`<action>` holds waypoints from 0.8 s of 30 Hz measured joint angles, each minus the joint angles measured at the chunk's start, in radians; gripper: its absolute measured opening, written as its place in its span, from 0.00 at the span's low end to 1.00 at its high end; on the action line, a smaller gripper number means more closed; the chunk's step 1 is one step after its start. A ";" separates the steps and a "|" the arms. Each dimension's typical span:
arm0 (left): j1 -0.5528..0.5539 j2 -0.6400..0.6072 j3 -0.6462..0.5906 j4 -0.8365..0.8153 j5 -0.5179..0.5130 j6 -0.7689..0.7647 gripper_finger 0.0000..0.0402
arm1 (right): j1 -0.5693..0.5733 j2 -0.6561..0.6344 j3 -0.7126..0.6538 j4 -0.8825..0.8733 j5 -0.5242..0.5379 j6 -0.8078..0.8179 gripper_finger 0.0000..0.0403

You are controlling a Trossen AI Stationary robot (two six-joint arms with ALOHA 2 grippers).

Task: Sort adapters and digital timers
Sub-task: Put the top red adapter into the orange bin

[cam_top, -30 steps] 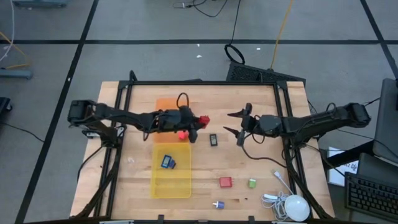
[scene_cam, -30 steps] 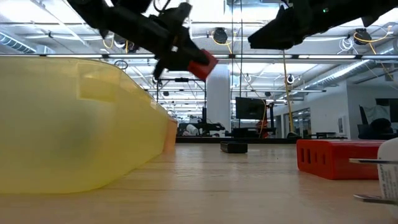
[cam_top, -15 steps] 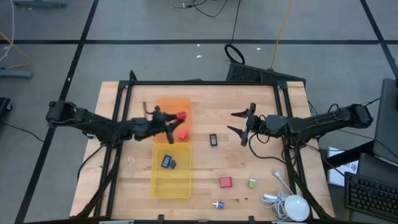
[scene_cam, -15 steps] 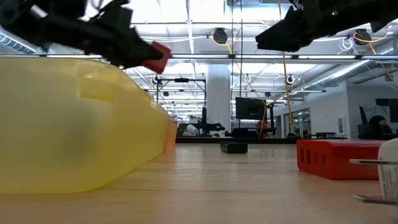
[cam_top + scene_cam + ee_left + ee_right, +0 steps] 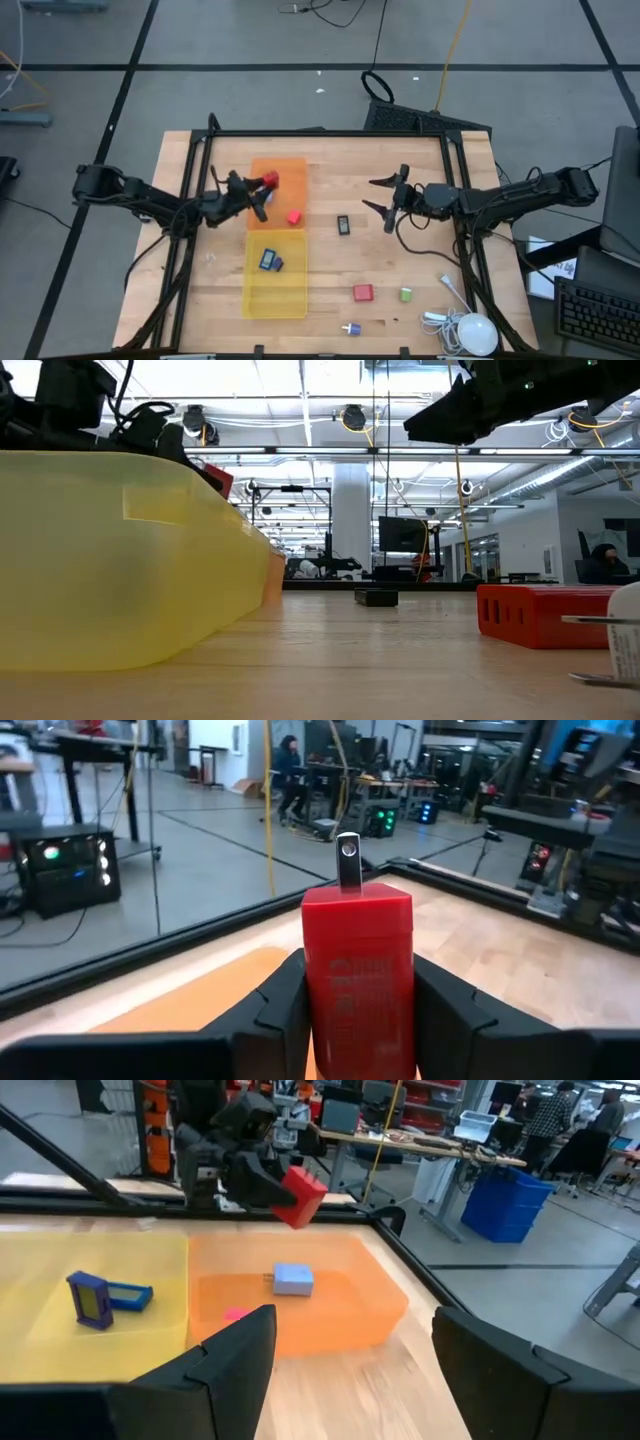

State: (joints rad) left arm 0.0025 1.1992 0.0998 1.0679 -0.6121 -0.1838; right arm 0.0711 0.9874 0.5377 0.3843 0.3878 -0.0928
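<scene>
Red adapter (image 5: 358, 982) base hidden (left end effector (image 5: 355, 1020) clamps it).

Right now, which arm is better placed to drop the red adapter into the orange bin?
Left: its pincer is shut on the red adapter over the orange bin, while the right pincer hangs open beyond the bin.

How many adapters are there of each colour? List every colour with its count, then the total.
Red: 2, the held red adapter in the left jaws and the loose red adapter on the table
Pink: 1, the pink adapter
Light blue: 1, the light blue adapter
Green: 1, the green adapter
White-purple: 1, the white-purple adapter
Total: 6
</scene>
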 joint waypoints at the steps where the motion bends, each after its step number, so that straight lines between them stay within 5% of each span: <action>1: 0.005 0.005 0.000 0.000 -0.008 -0.013 0.33 | -0.002 0.000 0.000 0.001 0.000 0.000 0.63; 12: 0.091 0.073 0.001 -0.114 -0.188 -0.274 0.32 | -0.006 0.000 0.000 0.008 0.000 -0.005 0.63; 24: 0.178 0.215 0.036 -0.128 -0.226 -0.272 0.35 | -0.006 0.000 0.000 0.008 0.000 -0.005 0.63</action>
State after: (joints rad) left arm 0.1807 1.4140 0.1358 0.9403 -0.8379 -0.4556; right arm 0.0654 0.9874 0.5377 0.3927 0.3878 -0.0982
